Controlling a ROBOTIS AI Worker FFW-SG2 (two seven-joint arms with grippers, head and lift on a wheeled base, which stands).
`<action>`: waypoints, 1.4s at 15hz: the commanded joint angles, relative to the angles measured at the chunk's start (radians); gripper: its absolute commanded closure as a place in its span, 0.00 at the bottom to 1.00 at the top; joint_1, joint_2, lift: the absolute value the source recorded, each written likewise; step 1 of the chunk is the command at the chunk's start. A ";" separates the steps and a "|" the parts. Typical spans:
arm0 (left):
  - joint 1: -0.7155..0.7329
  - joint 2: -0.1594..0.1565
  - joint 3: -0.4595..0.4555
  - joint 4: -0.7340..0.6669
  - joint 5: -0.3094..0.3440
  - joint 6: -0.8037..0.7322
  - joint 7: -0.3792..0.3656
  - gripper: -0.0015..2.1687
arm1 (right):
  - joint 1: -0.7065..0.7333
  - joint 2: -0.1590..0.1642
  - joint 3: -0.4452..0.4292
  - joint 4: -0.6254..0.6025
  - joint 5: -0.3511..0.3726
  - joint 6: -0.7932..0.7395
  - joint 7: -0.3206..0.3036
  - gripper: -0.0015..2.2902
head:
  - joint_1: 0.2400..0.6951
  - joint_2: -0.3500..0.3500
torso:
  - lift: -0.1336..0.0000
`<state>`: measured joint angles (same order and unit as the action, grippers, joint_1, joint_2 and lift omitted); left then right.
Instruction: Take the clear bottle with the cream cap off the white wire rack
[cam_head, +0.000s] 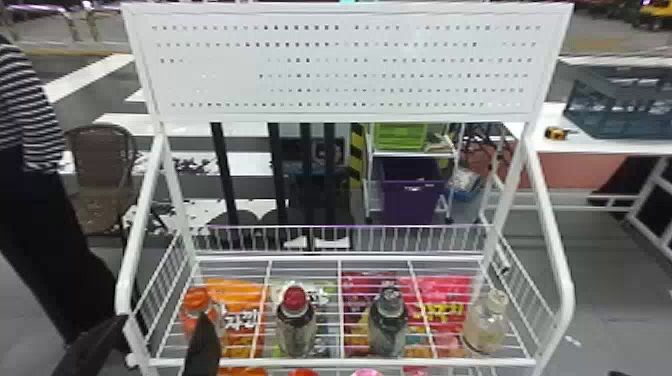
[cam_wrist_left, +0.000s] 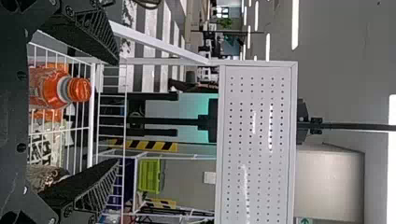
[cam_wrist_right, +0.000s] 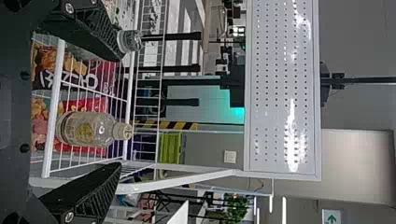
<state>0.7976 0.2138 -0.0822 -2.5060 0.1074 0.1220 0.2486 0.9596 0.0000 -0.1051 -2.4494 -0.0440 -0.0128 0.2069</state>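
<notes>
A: Clear bottle with cream cap (cam_wrist_right: 86, 129): upright on white wire rack (cam_wrist_right: 53, 107). Right gripper (cam_wrist_right: 120, 111) spread; left gripper (cam_wrist_left: 116, 111) likewise. Handling?
B: Probably light, slick, thin-walled. Grip mid-body, below shoulder; squeeze gently, may dent.

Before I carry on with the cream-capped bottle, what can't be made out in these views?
- Fine label print on the clear bottle with the cream cap: too small and blurred, right wrist view.
- Base of the orange-capped bottle: behind the left end effector, head and left wrist views.
- Most of the grey-capped bottle: behind the right end effector, right wrist view.
- Pink object: cut off by the bottom edge, head view.
</notes>
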 joint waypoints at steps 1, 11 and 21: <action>-0.002 0.001 -0.004 0.001 0.000 0.000 0.001 0.07 | -0.044 0.001 -0.001 0.061 0.004 -0.015 -0.001 0.04 | 0.57 0.50 | 1.00; -0.014 0.009 -0.088 0.006 -0.046 0.098 0.009 0.07 | -0.490 0.001 0.055 0.745 0.069 -0.298 -0.077 0.05 | 0.57 0.50 | 1.00; 0.000 0.022 -0.114 -0.042 -0.084 0.172 0.015 0.07 | -0.771 0.001 0.059 1.026 0.070 -0.288 -0.098 0.05 | 0.57 0.50 | 1.00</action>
<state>0.7965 0.2344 -0.1963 -2.5428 0.0245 0.2923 0.2614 0.2249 0.0000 -0.0492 -1.4490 0.0231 -0.3134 0.1089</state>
